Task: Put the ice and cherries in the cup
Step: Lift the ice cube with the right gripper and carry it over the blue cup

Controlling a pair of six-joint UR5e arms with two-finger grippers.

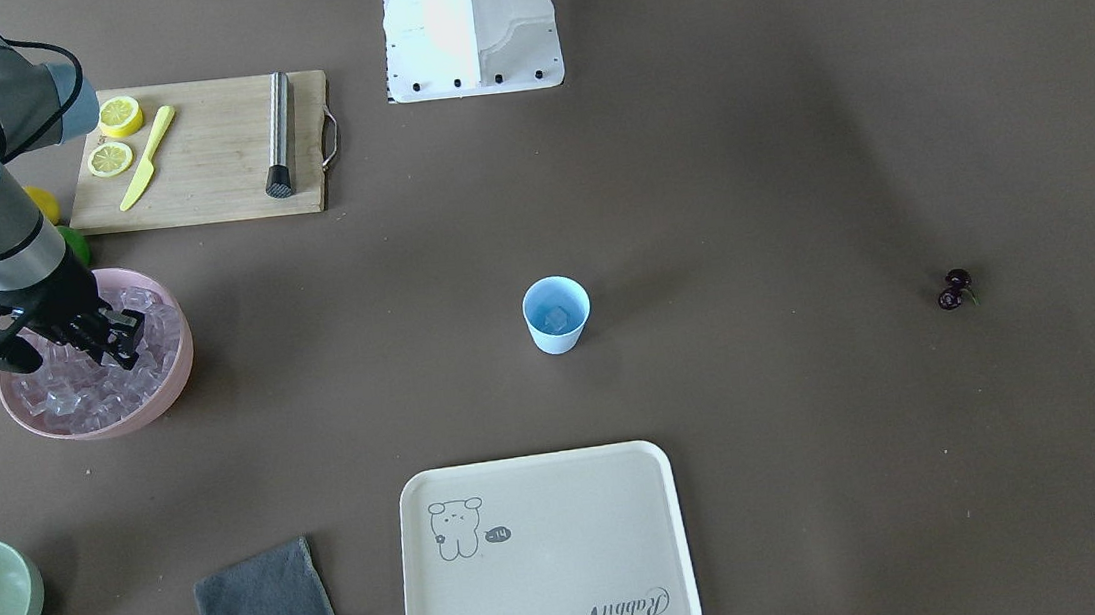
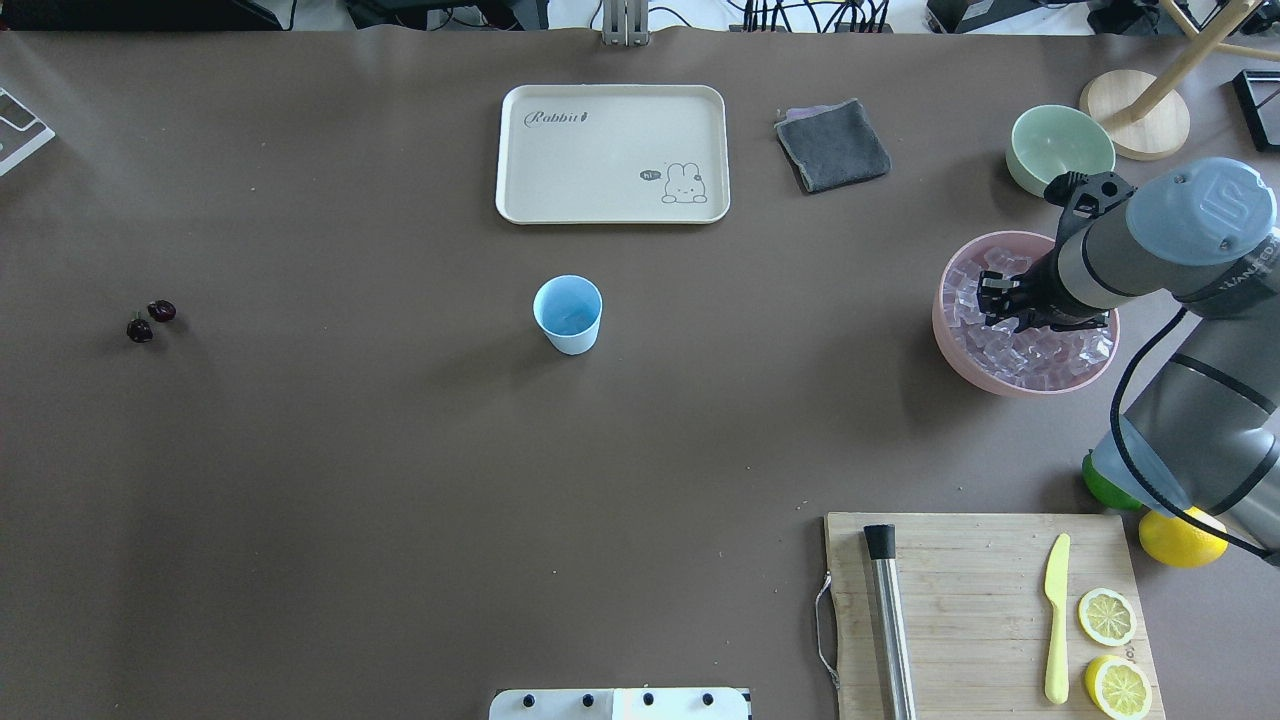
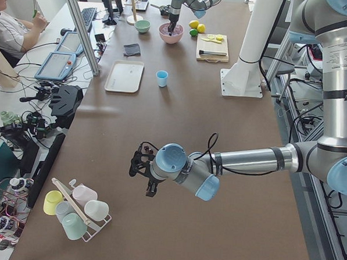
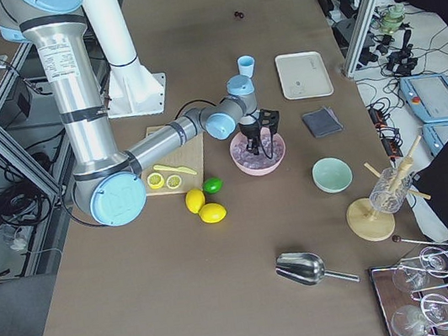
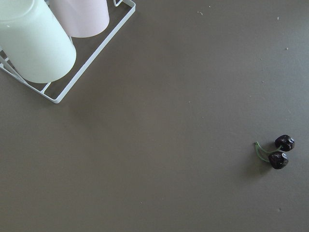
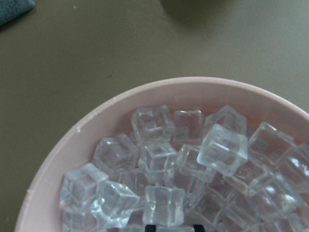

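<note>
Dark cherries point(image 2: 150, 320) lie far left, nearest the left gripper point(image 3: 147, 184), which is open. The cup point(image 2: 568, 313) stands mid-table. Far right, the right gripper point(image 2: 997, 300) dips into the ice point(image 2: 1040, 352) in the pink bowl point(image 2: 945, 322), jaws perhaps straddling a cube; grip unclear.

Clear, glassy ice point(image 6: 222, 147) lies heaped directly under the right gripper point(image 1: 127, 348). One cube sits in the upright light-blue cup point(image 1: 556, 315), well apart from it. The dark, green-stemmed cherries point(image 1: 954, 289) lie farther off still.
</note>
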